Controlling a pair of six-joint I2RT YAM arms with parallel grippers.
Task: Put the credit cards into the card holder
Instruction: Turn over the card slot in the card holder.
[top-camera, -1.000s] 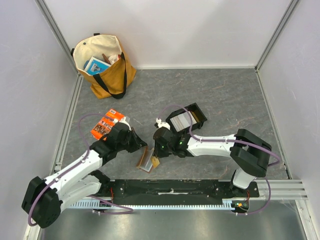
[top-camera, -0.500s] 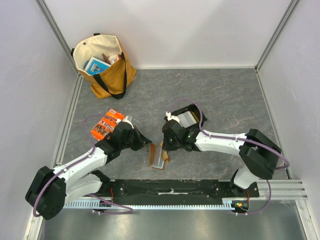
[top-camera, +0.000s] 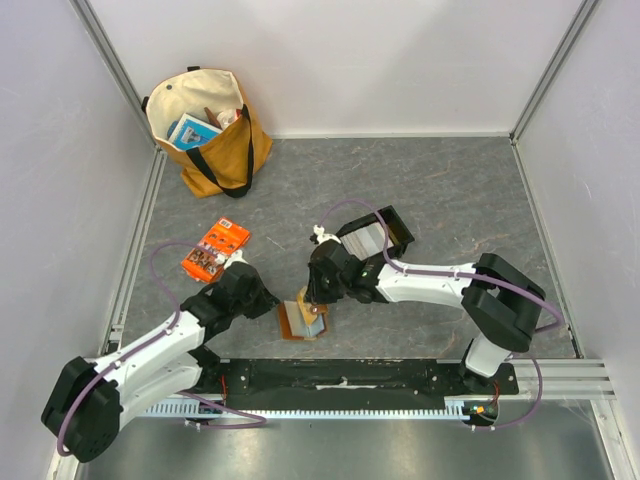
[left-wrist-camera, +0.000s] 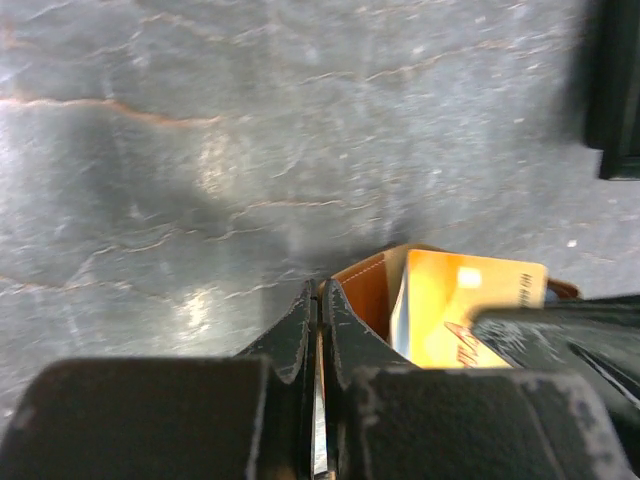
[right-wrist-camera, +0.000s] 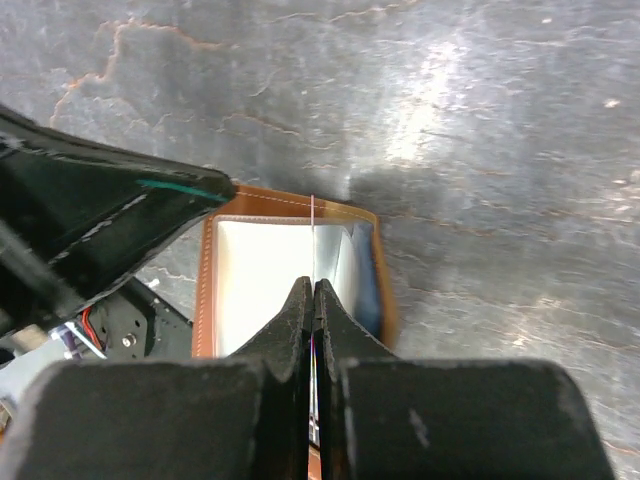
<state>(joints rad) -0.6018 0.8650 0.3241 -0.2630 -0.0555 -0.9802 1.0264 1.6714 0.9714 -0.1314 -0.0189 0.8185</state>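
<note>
The brown card holder (top-camera: 293, 322) lies open on the grey floor between the arms. My left gripper (top-camera: 268, 300) is shut on its left flap; in the left wrist view the jaws (left-wrist-camera: 320, 290) pinch the thin brown edge (left-wrist-camera: 365, 290). My right gripper (top-camera: 318, 296) is shut on one credit card, seen edge-on (right-wrist-camera: 313, 225), with its lower edge over the pale inner pockets (right-wrist-camera: 260, 290). From the left wrist view that card (left-wrist-camera: 465, 310) looks yellow-tinted and stands inside the holder. More pale cards (top-camera: 368, 238) lie in the black tray.
The black tray (top-camera: 400, 228) sits just behind the right arm. An orange printed packet (top-camera: 215, 250) lies behind the left arm. A tan tote bag (top-camera: 205, 130) stands at the back left. Walls enclose the floor on three sides.
The left gripper has pulled back towards the near left with the holder, which now lies flatter. The right gripper has hardly moved, with the card over the open holder.
</note>
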